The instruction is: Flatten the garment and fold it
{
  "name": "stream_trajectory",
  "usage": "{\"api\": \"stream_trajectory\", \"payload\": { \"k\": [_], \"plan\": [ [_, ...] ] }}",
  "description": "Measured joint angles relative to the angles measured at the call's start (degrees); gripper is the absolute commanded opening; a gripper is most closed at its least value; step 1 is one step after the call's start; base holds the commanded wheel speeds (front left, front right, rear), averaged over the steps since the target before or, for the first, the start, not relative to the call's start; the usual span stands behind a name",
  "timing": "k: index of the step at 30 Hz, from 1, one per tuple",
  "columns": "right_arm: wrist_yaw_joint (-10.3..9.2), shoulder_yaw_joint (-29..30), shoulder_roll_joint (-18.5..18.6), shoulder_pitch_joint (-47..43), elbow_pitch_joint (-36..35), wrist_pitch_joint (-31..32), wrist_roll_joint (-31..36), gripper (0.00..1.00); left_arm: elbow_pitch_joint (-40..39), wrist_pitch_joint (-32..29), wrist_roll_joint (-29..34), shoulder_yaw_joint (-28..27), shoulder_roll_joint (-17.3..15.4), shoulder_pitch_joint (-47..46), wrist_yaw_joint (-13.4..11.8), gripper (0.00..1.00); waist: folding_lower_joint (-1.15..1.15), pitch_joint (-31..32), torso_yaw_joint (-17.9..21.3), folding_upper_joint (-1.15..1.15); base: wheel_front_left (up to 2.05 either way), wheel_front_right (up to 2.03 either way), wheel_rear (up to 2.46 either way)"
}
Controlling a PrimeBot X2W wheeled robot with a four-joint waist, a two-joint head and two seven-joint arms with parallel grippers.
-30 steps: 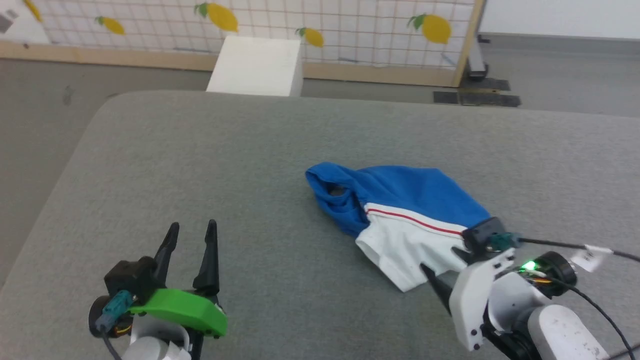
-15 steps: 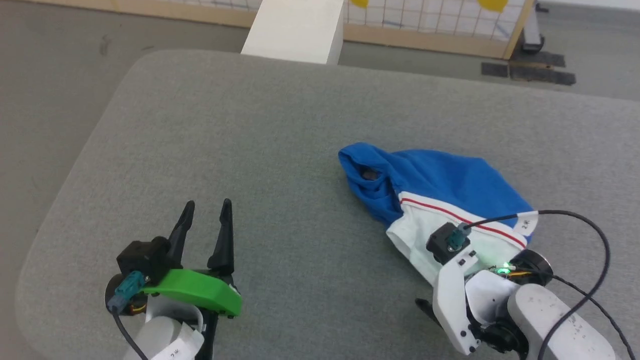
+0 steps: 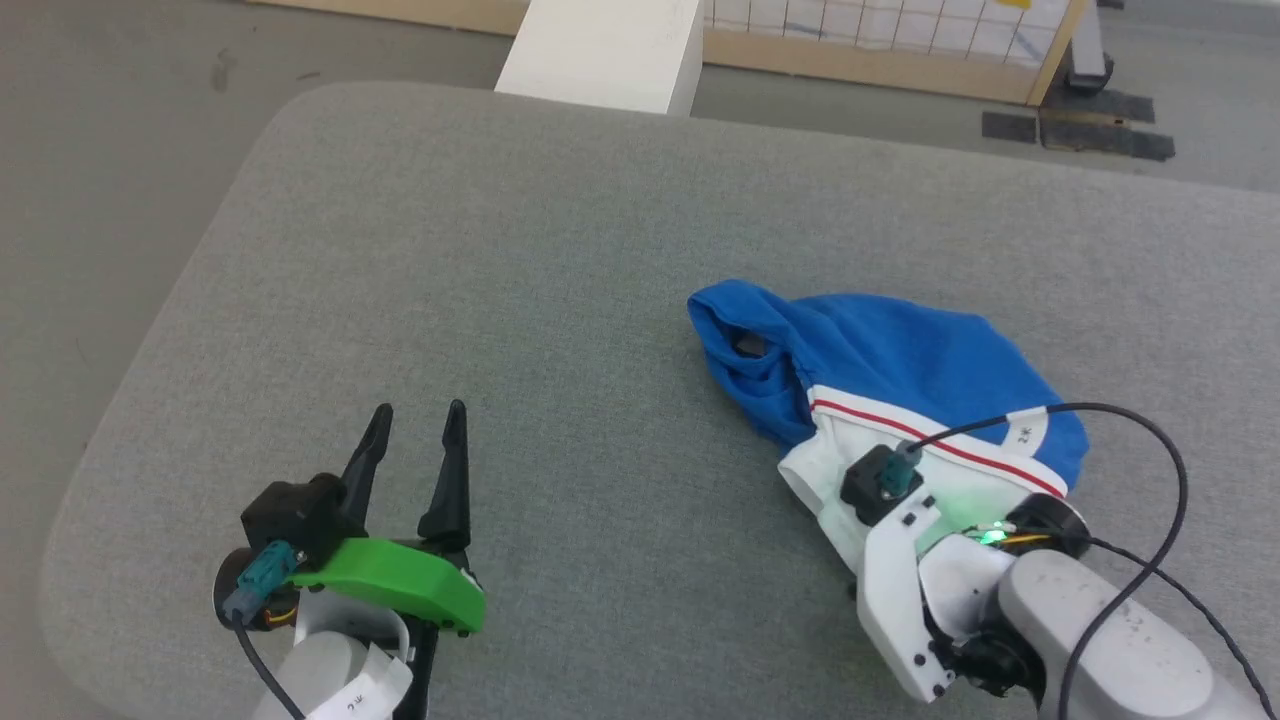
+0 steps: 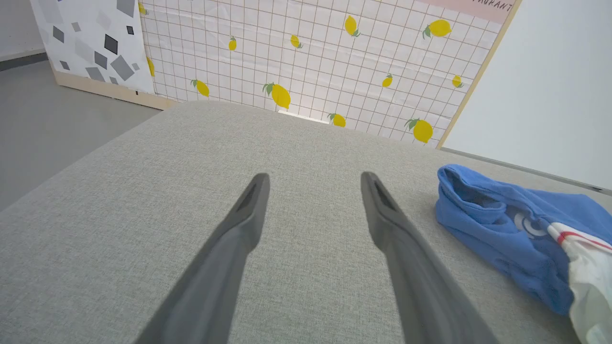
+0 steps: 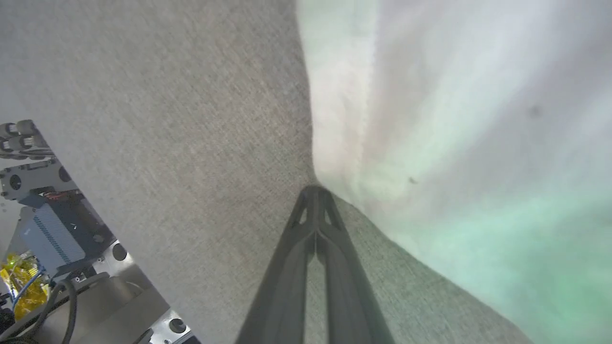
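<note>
Your royal-blue jersey [image 3: 890, 350] lies bunched on the grey bench [image 3: 500, 250], the right gripper [image 5: 315, 191] with jaws closed tight at its white sleeve hem [image 5: 344, 119], probably to tug it flat, though caught cloth is unclear, while the left gripper [image 3: 420, 408] waits apart, jaws wide and empty.

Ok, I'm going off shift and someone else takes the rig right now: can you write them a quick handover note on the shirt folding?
Left hand: open, above the gray pad, apart from the garment.
Right hand: shut, tips at the garment's white edge; cannot tell whether cloth is caught.
Garment: bunched heap on the pad's right side, blue part farther, white part nearest the robot.
Done: nothing flattened or folded.
Left: spread it flat, then fold.
</note>
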State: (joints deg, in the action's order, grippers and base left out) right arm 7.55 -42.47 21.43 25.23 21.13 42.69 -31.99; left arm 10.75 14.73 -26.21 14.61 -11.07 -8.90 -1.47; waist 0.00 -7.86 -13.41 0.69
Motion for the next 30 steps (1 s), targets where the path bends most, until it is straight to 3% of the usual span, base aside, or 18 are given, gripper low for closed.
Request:
{"api": "stream_trajectory", "payload": {
  "k": [6, 12, 19, 26, 30],
  "plan": [
    [0.02, -3.71, 0.33, 3.28, -1.32, -4.98, 2.04, 0.0, 0.55, 0.0, 0.38, -0.75, 0.1, 0.13, 0.4, 1.0, 0.0, 2.06, 0.78, 0.0, 0.0, 0.0, 0.0],
    [0.02, -0.52, 0.49, 8.9, -3.32, -7.98, 3.54, 0.0, 0.62, 0.0, 0.45, -0.79, 0.11, 0.62, 0.41, 1.0, 0.0, 3.74, 2.04, 0.0, 0.0, 0.0, 0.0],
    [0.02, 12.56, 0.79, 10.06, -1.65, -17.46, 8.45, 0.0, 0.21, 0.0, 0.52, -0.77, 0.31, 0.7, 0.47, 1.0, 0.0, 4.67, 2.74, 0.0, 0.0, 0.0, 0.0],
    [0.02, 25.28, -4.66, 3.77, -1.56, -30.17, 14.57, 0.0, 0.09, 0.0, 0.56, -1.05, 0.46, 1.48, 0.47, 1.0, 0.0, 5.09, 2.7, 0.0, 0.0, 0.0, 0.0],
    [0.02, 29.47, -7.98, -0.32, -2.92, -34.22, 17.36, 0.0, 0.0, 0.0, 0.99, -1.25, 0.45, 1.61, 0.47, 1.0, 0.0, 5.29, 2.98, 0.0, 0.0, 0.0, 0.0]
  ]
}}
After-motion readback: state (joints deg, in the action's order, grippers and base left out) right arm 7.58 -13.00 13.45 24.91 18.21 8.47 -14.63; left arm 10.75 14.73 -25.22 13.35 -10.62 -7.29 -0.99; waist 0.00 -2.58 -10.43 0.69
